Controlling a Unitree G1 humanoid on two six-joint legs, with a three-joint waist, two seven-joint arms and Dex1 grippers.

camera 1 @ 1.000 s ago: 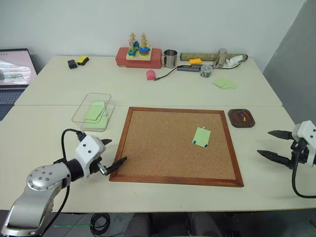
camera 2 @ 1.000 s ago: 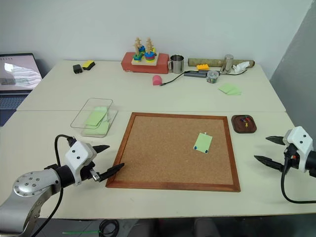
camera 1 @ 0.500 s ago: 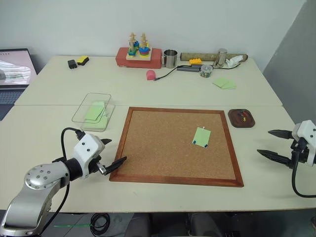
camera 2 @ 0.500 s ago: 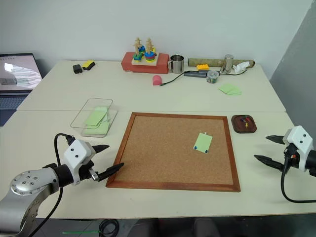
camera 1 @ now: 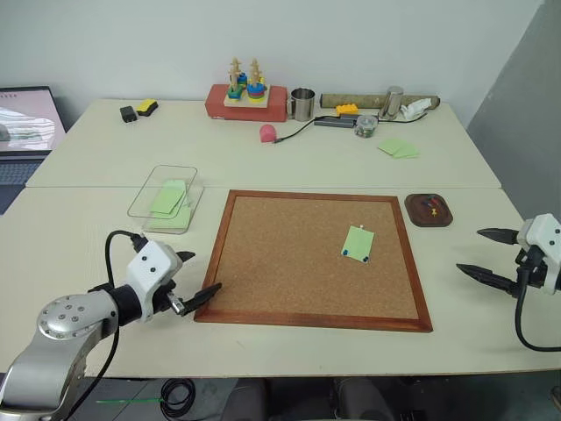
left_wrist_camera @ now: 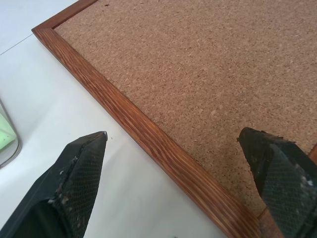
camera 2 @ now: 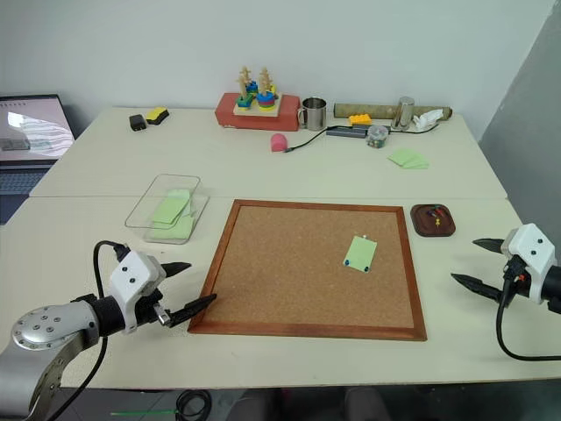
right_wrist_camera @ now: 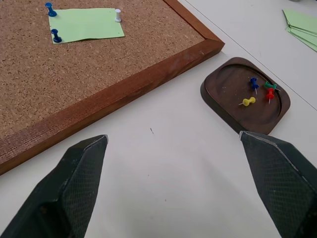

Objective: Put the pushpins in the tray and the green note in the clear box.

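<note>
Nearest the robot, both arms hover over the pale table with nothing in hand. The left gripper (camera 1: 195,276), its two black fingers spread wide, sits at the near left corner of the big wood-framed corkboard (camera 1: 263,316), one finger over the frame and the other over bare tabletop. The right gripper (camera 1: 484,255), equally wide and empty, hangs off the board's right side, pointing toward it.

On the cork, right of centre, lies the light green square paper note (camera 1: 357,242), pinned down by two tiny blue-headed pushpins (right_wrist_camera: 51,8) along one edge and a white one (right_wrist_camera: 118,15) at another corner. Just past the board's far right corner stands the small dark reddish-brown wooden tray (camera 1: 429,210), already holding a few coloured pins. Off the far left corner sits the shallow clear plastic box (camera 1: 166,199), lid askew, with green paper inside.

The step in hand appears to be the approach to the pinned note. The next move likely calls for the left gripper to reach in, narrow its jaws and pinch one small pin head cleanly.
</note>
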